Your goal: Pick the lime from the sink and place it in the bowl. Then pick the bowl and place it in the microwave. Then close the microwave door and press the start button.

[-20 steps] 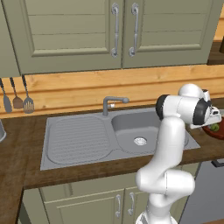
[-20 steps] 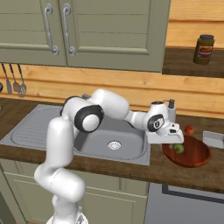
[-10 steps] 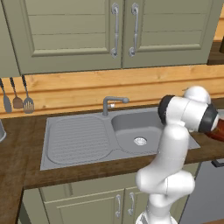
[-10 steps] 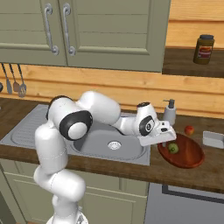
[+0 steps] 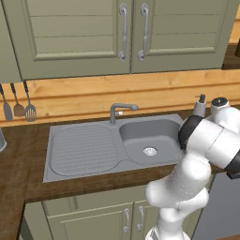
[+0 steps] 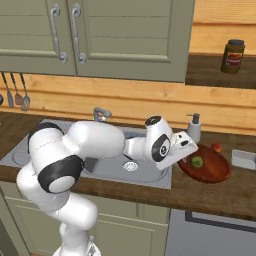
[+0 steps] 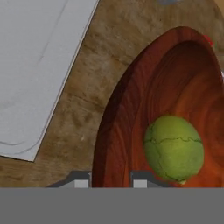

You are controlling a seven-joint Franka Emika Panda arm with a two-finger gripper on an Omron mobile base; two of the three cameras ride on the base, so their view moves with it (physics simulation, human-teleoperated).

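The small round green lime (image 7: 174,148) lies inside the wide, glossy reddish-brown bowl (image 7: 127,127), which is held tilted just above the dark wooden counter (image 6: 210,192) just right of the grey steel sink (image 5: 98,147). The two-finger gripper (image 7: 111,180) sits at the bowl's near rim, one fingertip on each side of the wall; the hand view appears to show the jaws clamped on that rim, with the lime free beside them

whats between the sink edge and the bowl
Bare wooden countertop separates the sink from the bowl, as the hand view shows; nothing else lies there.
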